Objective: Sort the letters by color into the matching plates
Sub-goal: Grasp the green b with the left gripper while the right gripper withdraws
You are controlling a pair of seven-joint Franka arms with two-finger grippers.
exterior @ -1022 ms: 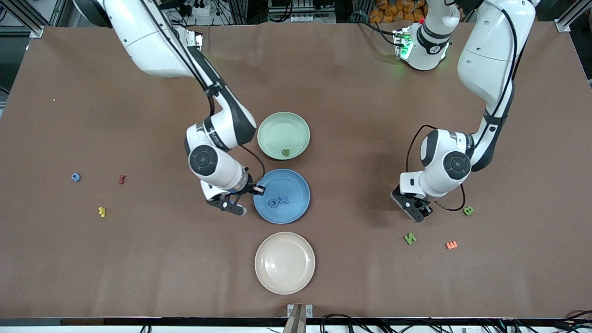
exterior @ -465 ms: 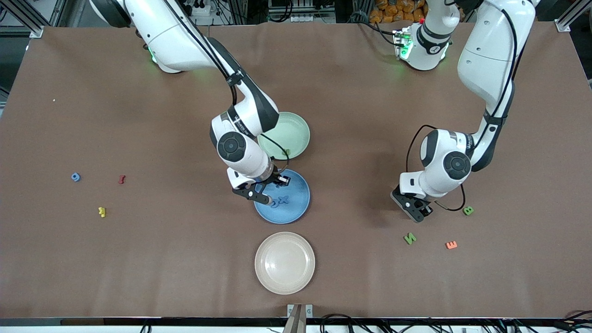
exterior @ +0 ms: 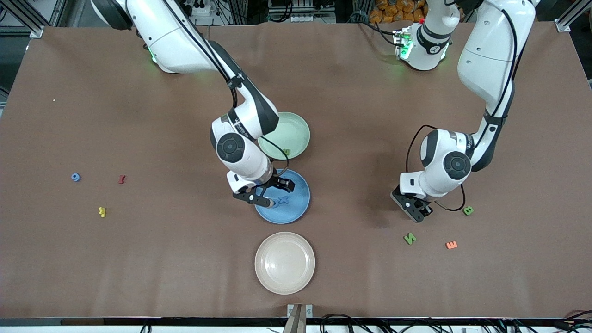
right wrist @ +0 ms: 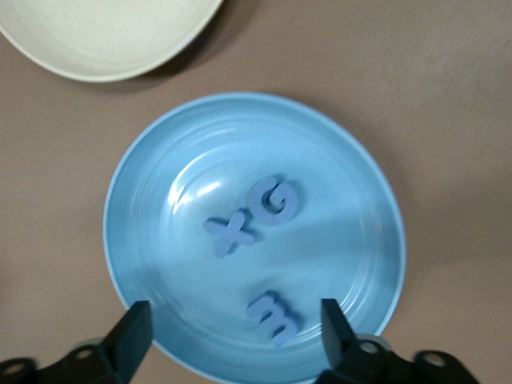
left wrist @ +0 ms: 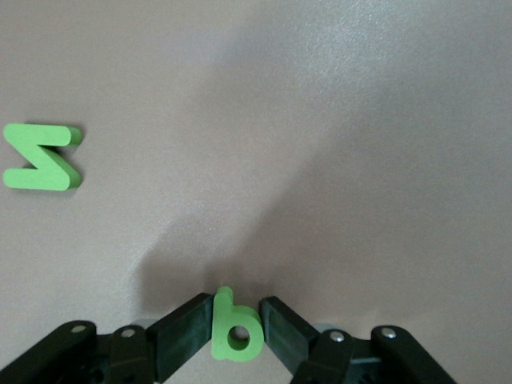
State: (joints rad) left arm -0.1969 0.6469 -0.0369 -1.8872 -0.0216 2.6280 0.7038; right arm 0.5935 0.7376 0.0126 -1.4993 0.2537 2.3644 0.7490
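We read blue X (right wrist: 232,234), G (right wrist: 278,200) and m (right wrist: 272,317) on the blue plate (right wrist: 152,168), between the right gripper (right wrist: 236,332) fingers.

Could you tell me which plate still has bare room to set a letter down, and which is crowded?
The beige plate is bare. The green plate holds one green letter. The blue plate, under the open right gripper, holds three blue letters.

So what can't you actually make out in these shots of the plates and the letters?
- Blue plate, front view: the right gripper covers part of its letters.
- Green plate, front view: the right arm hides one edge; its small green letter is too tiny to read.
- Small shapes toward the right arm's end, front view: too small to read.
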